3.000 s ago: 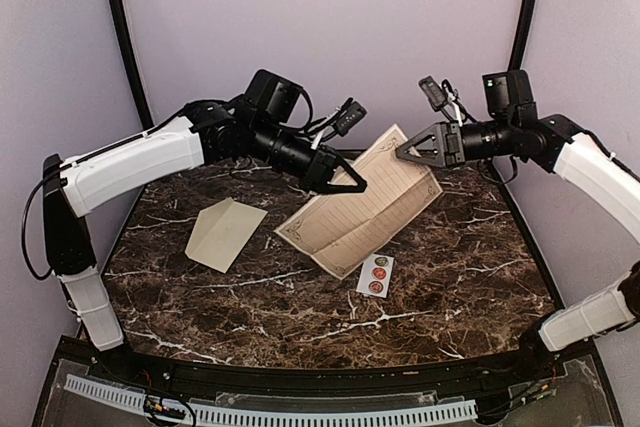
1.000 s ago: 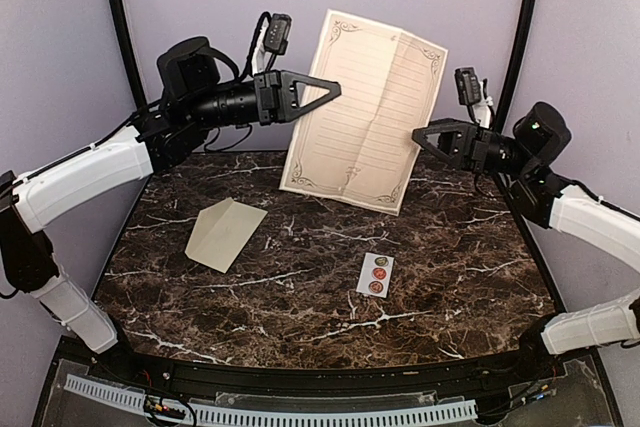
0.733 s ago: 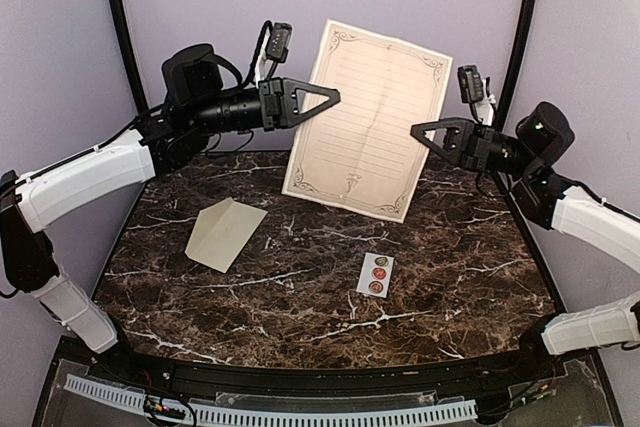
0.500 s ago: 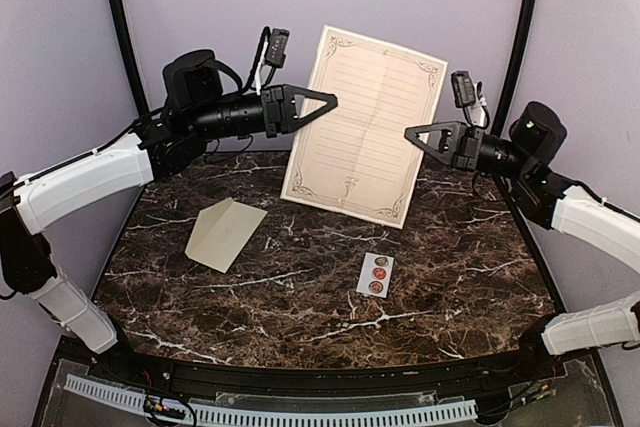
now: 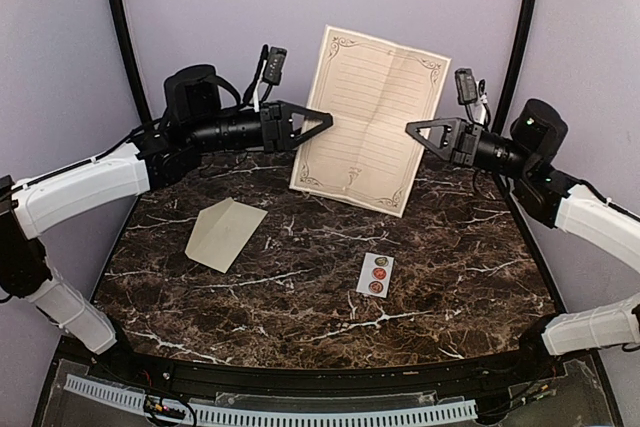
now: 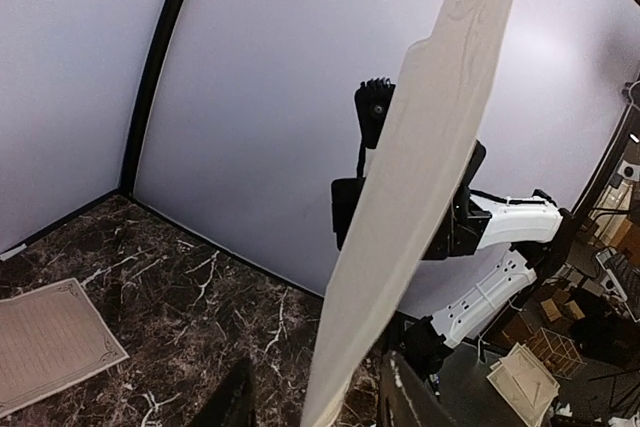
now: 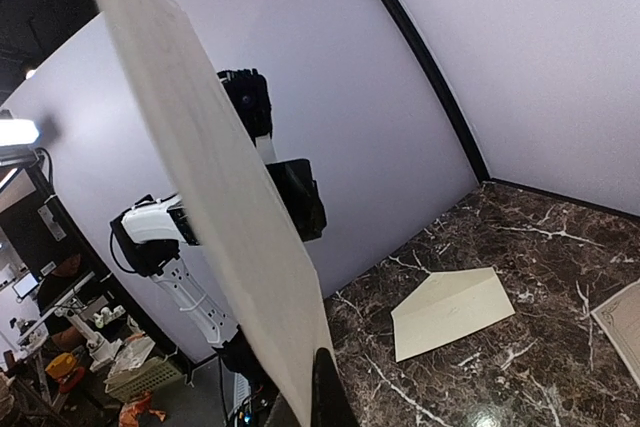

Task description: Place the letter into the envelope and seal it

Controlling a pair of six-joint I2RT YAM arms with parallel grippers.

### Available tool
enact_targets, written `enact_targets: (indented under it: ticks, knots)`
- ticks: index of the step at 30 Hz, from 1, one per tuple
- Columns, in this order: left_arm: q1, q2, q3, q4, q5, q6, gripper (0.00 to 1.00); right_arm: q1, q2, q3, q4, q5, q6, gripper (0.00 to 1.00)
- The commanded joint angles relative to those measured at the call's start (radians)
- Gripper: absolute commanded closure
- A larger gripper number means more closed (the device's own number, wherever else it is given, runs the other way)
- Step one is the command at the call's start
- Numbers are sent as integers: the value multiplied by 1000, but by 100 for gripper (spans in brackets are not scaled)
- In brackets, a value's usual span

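The letter (image 5: 370,117), a tan lined sheet with an ornate border, stands upright in the air above the back of the table. My right gripper (image 5: 408,129) is shut on its right edge; in the right wrist view the letter (image 7: 200,177) rises edge-on from the gripper (image 7: 310,399). My left gripper (image 5: 328,118) is at the sheet's left edge and open. The left wrist view shows the letter (image 6: 420,167) passing loose between its parted fingers (image 6: 235,402). The cream envelope (image 5: 225,234) lies flat on the left of the marble table (image 5: 450,267) and also appears as the envelope (image 7: 450,312).
A small white sticker strip (image 5: 376,274) with round dots lies right of centre. Another tan bordered sheet (image 6: 50,342) lies flat on the table near the back, at the frame edge as a sheet (image 7: 622,332). Lilac walls and black poles close in the back and sides.
The left gripper has opened on the letter's left edge and risen. The right gripper shut on the right edge. The letter shifted a little to the right and stays upright.
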Motion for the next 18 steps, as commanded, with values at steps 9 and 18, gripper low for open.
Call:
enact_targets:
  ticks: [9, 18]
  knots:
    - [3, -66, -109, 18, 86, -49, 62, -1, -18, 7, 148, -23, 54, 100]
    - [4, -73, -85, -84, 13, 15, 100, -1, -60, -12, 61, -42, -4, 93]
